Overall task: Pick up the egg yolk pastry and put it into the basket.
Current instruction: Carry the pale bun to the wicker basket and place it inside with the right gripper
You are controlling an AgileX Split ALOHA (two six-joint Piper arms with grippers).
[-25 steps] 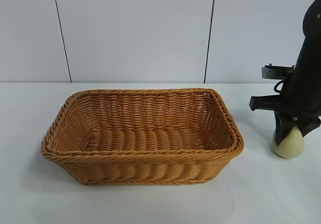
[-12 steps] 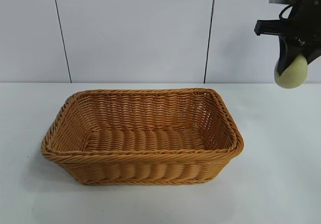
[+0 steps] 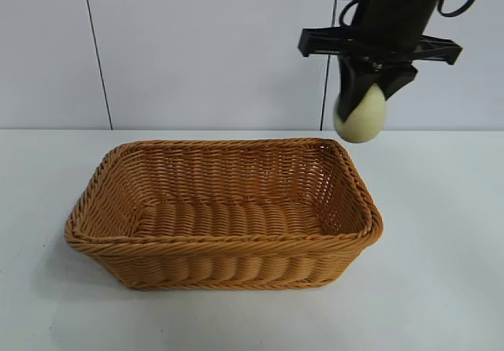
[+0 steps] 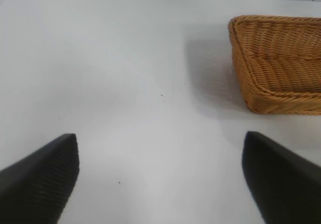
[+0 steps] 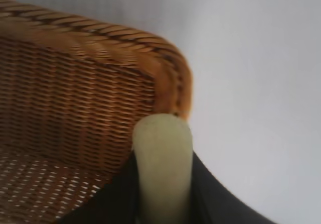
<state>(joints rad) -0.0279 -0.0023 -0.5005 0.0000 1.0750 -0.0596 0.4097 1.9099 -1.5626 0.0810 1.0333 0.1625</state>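
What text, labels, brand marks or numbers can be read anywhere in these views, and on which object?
None: no readable text, label, number or sign shows in any view.
The basket is plain wicker with no tag.
The egg yolk pastry, held aloft in the right hand, is unmarked.
The left hand, open over the bare table, carries only ribbed black fingers, no lettering.

The right arm [image 3: 390, 20] is black, with a silver bracket, looped black cables, and ribbed black jaws.
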